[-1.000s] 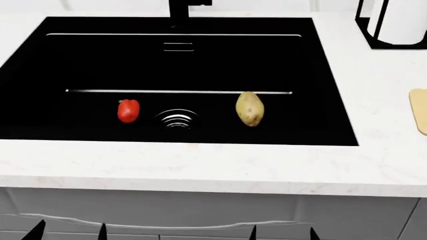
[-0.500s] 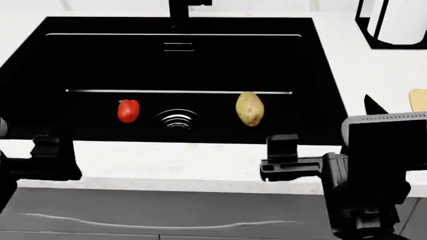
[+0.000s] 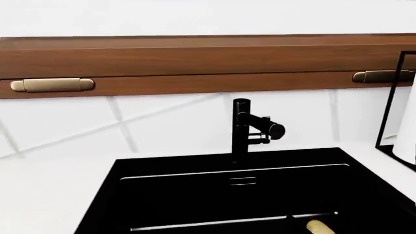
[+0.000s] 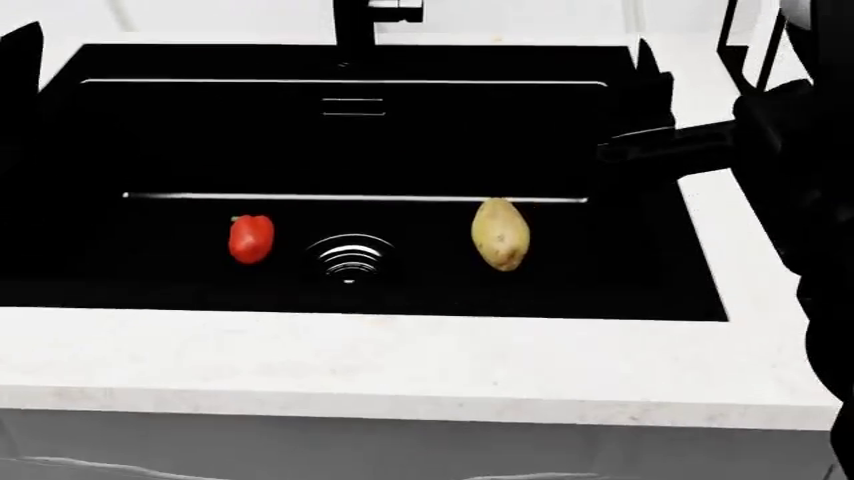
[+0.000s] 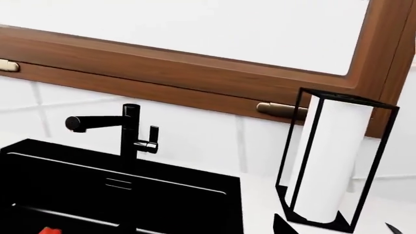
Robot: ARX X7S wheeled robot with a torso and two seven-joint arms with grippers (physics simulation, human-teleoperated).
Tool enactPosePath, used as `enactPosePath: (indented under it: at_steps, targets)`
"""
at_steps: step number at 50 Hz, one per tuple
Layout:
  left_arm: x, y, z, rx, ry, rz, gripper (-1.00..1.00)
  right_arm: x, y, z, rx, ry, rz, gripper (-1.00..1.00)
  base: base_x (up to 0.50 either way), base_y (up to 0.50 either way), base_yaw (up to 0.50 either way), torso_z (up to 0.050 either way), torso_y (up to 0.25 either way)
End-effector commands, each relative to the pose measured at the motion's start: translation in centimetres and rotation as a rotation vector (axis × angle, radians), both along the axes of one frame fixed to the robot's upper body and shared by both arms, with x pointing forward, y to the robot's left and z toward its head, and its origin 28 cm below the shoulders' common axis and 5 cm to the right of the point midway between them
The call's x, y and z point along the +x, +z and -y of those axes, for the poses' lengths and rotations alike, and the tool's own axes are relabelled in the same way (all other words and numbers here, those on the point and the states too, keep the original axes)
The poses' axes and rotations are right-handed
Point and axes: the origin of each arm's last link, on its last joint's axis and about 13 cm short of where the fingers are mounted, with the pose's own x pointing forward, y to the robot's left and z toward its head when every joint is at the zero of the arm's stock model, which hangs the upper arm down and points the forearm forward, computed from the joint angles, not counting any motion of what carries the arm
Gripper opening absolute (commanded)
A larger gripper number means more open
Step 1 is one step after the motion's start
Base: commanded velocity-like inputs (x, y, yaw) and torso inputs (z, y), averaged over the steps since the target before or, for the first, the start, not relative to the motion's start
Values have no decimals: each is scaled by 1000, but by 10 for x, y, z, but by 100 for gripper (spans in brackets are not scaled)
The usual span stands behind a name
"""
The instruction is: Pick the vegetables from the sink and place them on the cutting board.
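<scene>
Both arms have swung up from the near bench edge to high over the sink [image 4: 400, 290] in the last half second; nothing gripped, so it's still approach phase. Left to right: left claw [image 4: 20, 50] is a dark sliver at far left, can't tell its spread. Bell pepper [image 4: 250, 238] sits left of the drain, potato [image 4: 501, 234] right of it, both untouched. Right claw [image 4: 641, 100] hovers above the sink's far-right corner, wrist roughly level; its opening isn't readable either. Cutting board is out of view.
</scene>
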Motion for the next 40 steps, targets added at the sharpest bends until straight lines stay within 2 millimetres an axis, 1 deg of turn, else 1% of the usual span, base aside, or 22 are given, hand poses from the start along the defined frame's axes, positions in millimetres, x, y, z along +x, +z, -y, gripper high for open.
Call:
enactPosePath:
  at_steps: [1,5,7,10,14,18,22,25,40]
  targets:
    - [8,10,-13,-2,29,-39,100,2,-1,1,5,10,-52,100,500,0,0,0,0]
    - [5,11,-14,12,25,-46,100,2,-11,1,13,7,-78,100,500,0,0,0,0]
    - [5,9,-12,17,18,-47,100,3,-10,1,11,9,-81,100,500,0,0,0,0]
    - [8,6,-14,9,29,-51,100,6,-10,0,11,8,-78,100,500,0,0,0,0]
    - [10,0,-14,6,28,-61,100,7,-16,2,16,-4,-93,100,500,0,0,0,0]
    - [12,-6,-16,10,32,-75,100,8,-17,2,17,-7,-95,100,500,0,0,0,0]
    - [11,-9,-17,4,35,-80,100,10,-21,0,15,-3,-108,100,500,0,0,0,0]
    - [11,-13,-18,5,34,-85,100,9,-22,-1,18,-3,-109,100,500,0,0,0,5]
    - [11,-15,-19,1,45,-91,100,6,-25,-2,0,-3,-122,100,500,0,0,0,1]
